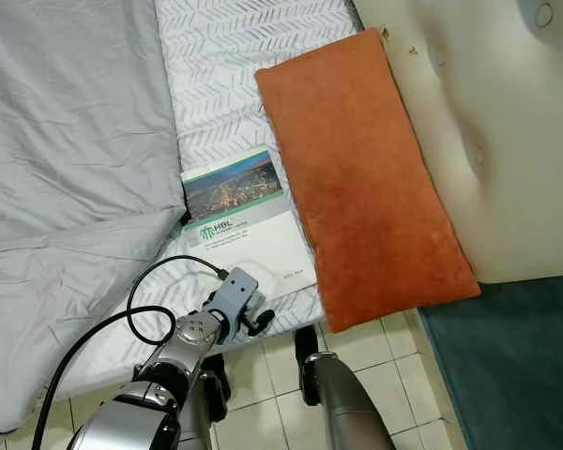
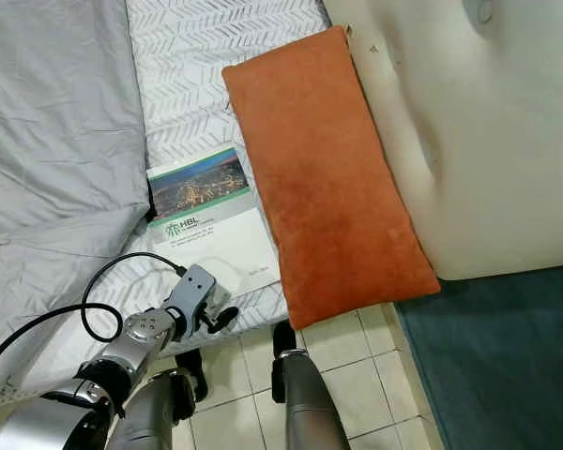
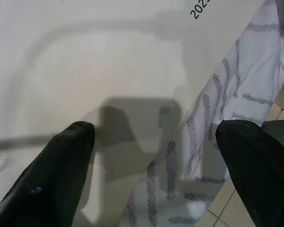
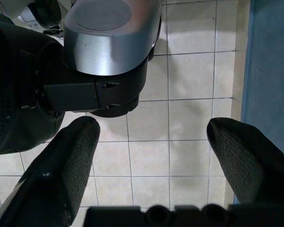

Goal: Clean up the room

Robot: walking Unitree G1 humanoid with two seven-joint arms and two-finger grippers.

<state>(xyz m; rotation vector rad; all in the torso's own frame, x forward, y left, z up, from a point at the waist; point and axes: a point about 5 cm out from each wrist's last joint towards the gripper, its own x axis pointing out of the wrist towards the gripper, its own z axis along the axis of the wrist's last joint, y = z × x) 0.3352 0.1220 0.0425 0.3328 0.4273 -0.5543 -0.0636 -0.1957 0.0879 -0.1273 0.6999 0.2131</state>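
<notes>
We're standing at the edge of a bed, looking down on a white patterned sheet with a rumpled grey blanket over its left part. A long orange pillow lies slanted along the right side, its far long edge against a cream padded headboard. Just beside the pillow sits a white booklet with a city photo on its cover, its near corner close to the bed's edge. Our left gripper hangs right over that corner, its fingers spread wide, one above the booklet and the other above the sheet's edge, holding nothing. Our right gripper points down at the tiled floor, fingers wide apart and empty, with a blue wall off to the right.
</notes>
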